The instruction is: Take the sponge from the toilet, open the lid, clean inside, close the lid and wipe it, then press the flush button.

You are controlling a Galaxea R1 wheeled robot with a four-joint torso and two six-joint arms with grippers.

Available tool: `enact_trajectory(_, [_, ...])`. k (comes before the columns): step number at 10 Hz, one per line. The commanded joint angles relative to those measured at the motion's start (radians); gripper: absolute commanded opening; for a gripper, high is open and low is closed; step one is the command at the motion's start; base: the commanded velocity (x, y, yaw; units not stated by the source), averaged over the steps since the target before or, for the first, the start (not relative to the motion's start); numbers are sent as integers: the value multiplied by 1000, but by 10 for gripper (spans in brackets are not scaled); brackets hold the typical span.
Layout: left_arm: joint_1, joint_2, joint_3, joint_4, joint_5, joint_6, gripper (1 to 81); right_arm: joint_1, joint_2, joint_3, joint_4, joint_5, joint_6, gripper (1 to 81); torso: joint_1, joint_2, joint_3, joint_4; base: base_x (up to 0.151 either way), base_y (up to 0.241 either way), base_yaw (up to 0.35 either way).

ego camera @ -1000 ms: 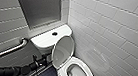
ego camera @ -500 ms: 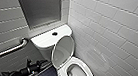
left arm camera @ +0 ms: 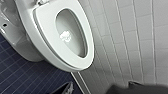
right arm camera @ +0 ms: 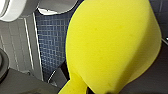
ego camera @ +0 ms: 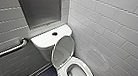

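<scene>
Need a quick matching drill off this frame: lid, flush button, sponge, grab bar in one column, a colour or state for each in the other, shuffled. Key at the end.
Column 1
1. lid
2. flush button
3. sponge
4. grab bar

Column 2
A. small, round, dark
B. bright yellow
C. white, raised upright
D. metallic, long, slanting

Pairs: 1-C, 2-A, 3-B, 4-D
</scene>
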Motion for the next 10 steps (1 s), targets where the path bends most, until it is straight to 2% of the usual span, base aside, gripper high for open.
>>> enact_trajectory(1, [154, -160, 159, 273, 148, 2, 811, -16, -35, 5, -85, -36, 3, 10, 0, 0, 0, 0, 0, 0, 0])
enact_trajectory(3, [289, -175, 154, 276, 149, 15, 811, -34, -23, -14, -79, -47, 9, 10, 0, 0, 0, 0, 0, 0, 0])
enact_trajectory(4, [345, -172, 154, 276, 145, 41, 811, -54, -21, -1, -50, -46, 7, 10, 0, 0, 0, 0, 0, 0, 0])
enact_trajectory(5, [390, -162, 153, 275, 145, 64, 811, -71, -23, 19, 7, -49, -3, 10, 0, 0, 0, 0, 0, 0, 0])
enact_trajectory(6, [436, -142, 147, 276, 149, 78, 811, -89, -32, 48, 78, -50, -41, 10, 0, 0, 1, 0, 0, 0, 0])
enact_trajectory(7, [475, -117, 122, 276, 148, 95, 811, -103, -44, 70, 105, -50, -109, 10, 0, 0, 1, 0, 0, 0, 0])
enact_trajectory(8, [504, -85, 82, 276, 145, 101, 811, -108, -57, 91, 108, -55, -131, 10, 0, -1, 1, 0, 0, 0, 0])
enact_trajectory(10, [565, -27, 15, 307, 141, 101, 811, -144, -60, 91, 130, -41, -128, 10, 0, -1, 2, 0, 0, 0, 0])
